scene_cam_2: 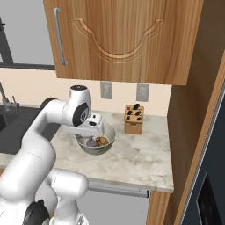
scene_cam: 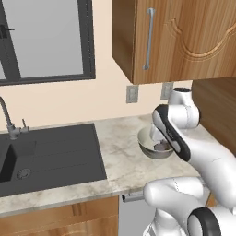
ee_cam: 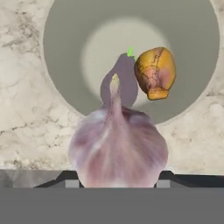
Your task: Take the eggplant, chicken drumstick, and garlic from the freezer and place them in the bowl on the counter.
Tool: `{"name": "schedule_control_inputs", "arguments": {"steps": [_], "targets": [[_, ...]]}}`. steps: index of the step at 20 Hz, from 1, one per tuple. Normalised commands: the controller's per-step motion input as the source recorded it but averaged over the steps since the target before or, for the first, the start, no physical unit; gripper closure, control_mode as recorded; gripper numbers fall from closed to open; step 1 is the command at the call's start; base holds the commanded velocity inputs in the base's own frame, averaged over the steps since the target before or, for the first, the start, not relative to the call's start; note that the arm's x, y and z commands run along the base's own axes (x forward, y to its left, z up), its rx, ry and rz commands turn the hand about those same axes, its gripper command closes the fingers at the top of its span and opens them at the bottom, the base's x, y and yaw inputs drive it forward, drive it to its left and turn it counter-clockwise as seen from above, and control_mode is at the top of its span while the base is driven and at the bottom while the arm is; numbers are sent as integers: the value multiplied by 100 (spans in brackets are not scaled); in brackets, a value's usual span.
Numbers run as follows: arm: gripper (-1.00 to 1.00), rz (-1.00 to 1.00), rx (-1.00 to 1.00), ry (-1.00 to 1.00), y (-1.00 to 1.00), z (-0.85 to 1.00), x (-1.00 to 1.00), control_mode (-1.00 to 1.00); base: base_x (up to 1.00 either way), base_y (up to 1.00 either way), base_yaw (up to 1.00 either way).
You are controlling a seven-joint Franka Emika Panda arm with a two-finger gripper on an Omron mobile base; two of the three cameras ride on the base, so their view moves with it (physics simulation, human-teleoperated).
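Pincer (ee_cam: pixel 114 186): clamped on the garlic, held above the near part of the bowl; fingertips mostly hidden behind the bulb in the hand view.
Sink (scene_cam: pixel 50 154): black, set into the tabletop at far left of the left base view, tap (scene_cam: pixel 9 122) behind it.
Window (scene_cam: pixel 44 39): dark-framed, on the wall above the sink.
Tabletop (scene_cam: pixel 117 147): pale marbled stone, carrying the bowl to the right of the sink.
Garlic (ee_cam: pixel 118 146): pale purple-white bulb, pointed tip toward the bowl's middle, gripped between the fingers, over the bowl's near rim in the hand view.
Bowl (scene_cam_2: pixel 110 134): grey-green, pale rim, upright on the tabletop right beneath the hand; partly hidden by the arm in both base views.
Eggplant (ee_cam: pixel 127 72): dark purple-grey lump with a green stem tip, lying in the bowl, partly covered by the garlic in the hand view.
Chicken drumstick (ee_cam: pixel 155 72): orange-brown, in the bowl, touching or just beside the eggplant on its right in the hand view.
Knife block (scene_cam_2: pixel 134 118): wooden, standing on the tabletop near the wall, right of the bowl.
Wall cupboard (scene_cam_2: pixel 127 37): wooden, shut, above the bowl.
Freezer (scene_cam_2: pixel 208 184): dark slate-blue, at far right edge of the right base view.
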Motion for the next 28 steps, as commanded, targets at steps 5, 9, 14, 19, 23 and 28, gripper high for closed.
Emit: {"name": "schedule_control_inputs", "arguments": {"steps": [5, 9, 14, 19, 23, 28], "targets": [[100, 0, 0, 8, 0, -36, 57, -100, 0, 0, 0], [100, 0, 0, 6, 0, -33, 54, -100, 0, 0, 0], [100, 0, 0, 2, 0, -43, 49, -100, 0, 0, 0], [-100, 0, 0, 1, 0, -11, 4, -100, 0, 0, 0], [-100, 0, 0, 0, 0, 0, -9, -100, 0, 0, 0], [-100, 0, 0, -4, 0, 14, -42, -100, 0, 0, 0]]}}
